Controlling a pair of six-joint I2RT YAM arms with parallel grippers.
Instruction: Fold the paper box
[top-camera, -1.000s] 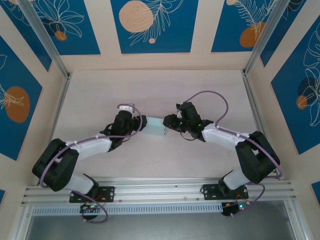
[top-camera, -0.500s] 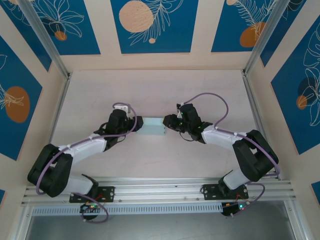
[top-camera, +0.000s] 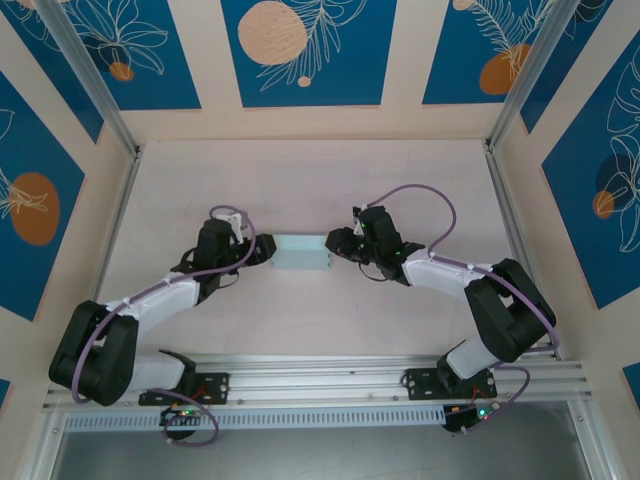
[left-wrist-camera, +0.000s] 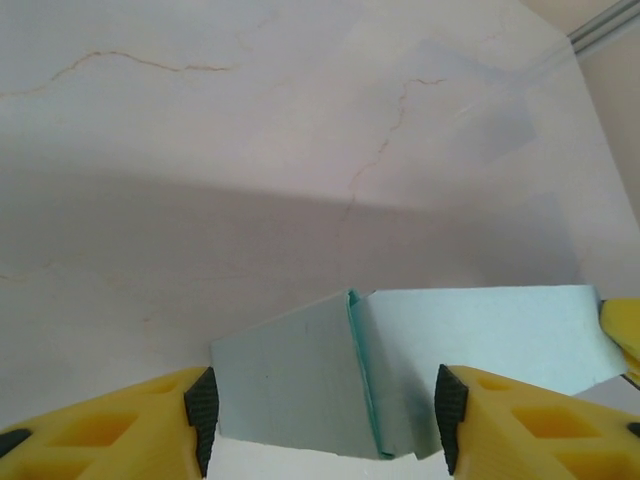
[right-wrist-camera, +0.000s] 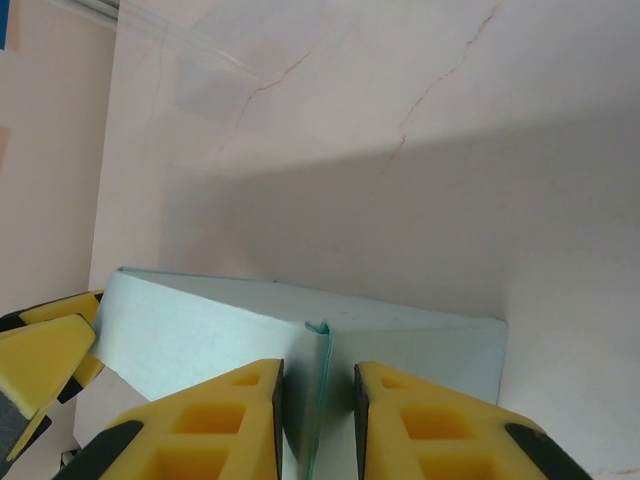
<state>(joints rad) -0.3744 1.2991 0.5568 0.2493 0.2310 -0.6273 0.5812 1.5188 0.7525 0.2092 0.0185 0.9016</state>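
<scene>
the paper box (top-camera: 300, 252) lies mid desk (top-camera: 320, 170), its long edges running left to right, with bare desk open on the far side and the near side. my right tool (right-wrist-camera: 318, 400) is clenched narrow over the seam at its right end. my left tool (left-wrist-camera: 320, 425) straddles the left end, pads level with both side edges; gripping or just beside them, i cannot tell

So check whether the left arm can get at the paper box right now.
Probably yes: the left gripper straddles the end of the paper box, nothing between them; whether its pads touch is unclear.
</scene>
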